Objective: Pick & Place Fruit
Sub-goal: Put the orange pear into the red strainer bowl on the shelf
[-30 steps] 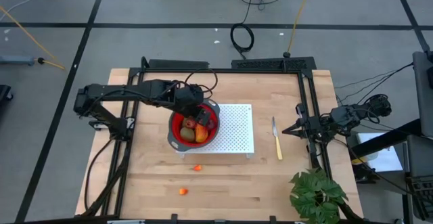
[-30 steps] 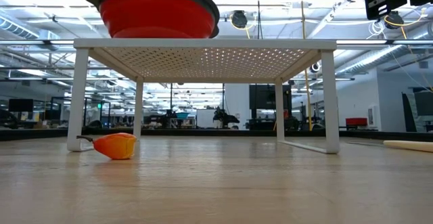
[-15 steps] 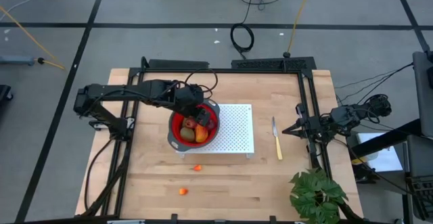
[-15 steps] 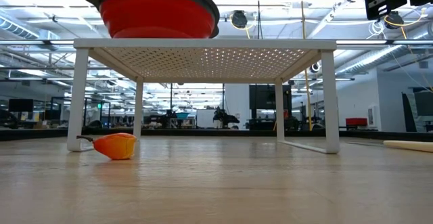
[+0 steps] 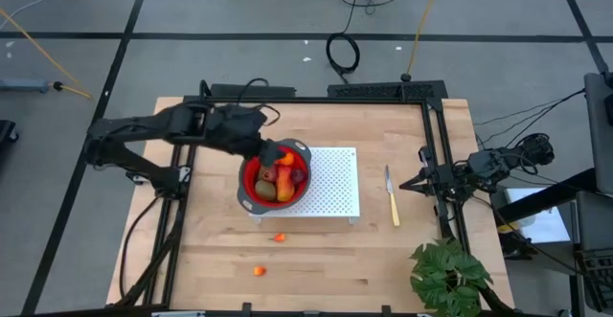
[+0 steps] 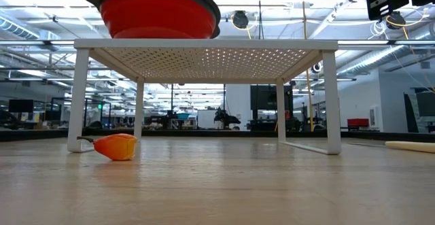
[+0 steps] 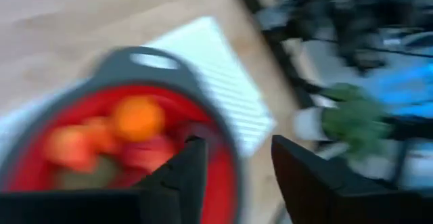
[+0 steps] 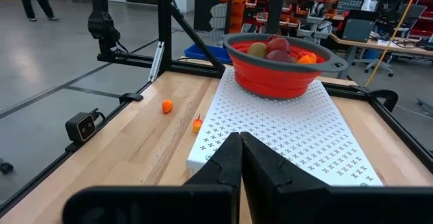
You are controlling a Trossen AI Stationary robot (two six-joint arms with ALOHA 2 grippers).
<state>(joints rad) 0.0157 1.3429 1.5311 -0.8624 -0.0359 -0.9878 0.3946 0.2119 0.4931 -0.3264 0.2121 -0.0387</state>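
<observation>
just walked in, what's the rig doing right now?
Fruit pick and place. The left gripper is open and empty at the rim of the red bowl, which sits on the white perforated rack. The bowl already holds several pieces of fruit. Two small orange pieces are not yet in the bowl; they lie on the table in front of the rack. The right gripper waits shut at the table's right edge, near the knife.

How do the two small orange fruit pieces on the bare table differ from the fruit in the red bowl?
The two orange pieces lie apart on bare wood; the fruit is piled together in the red bowl on the white rack. The loose pieces are smaller. Neither is gripped.
</observation>
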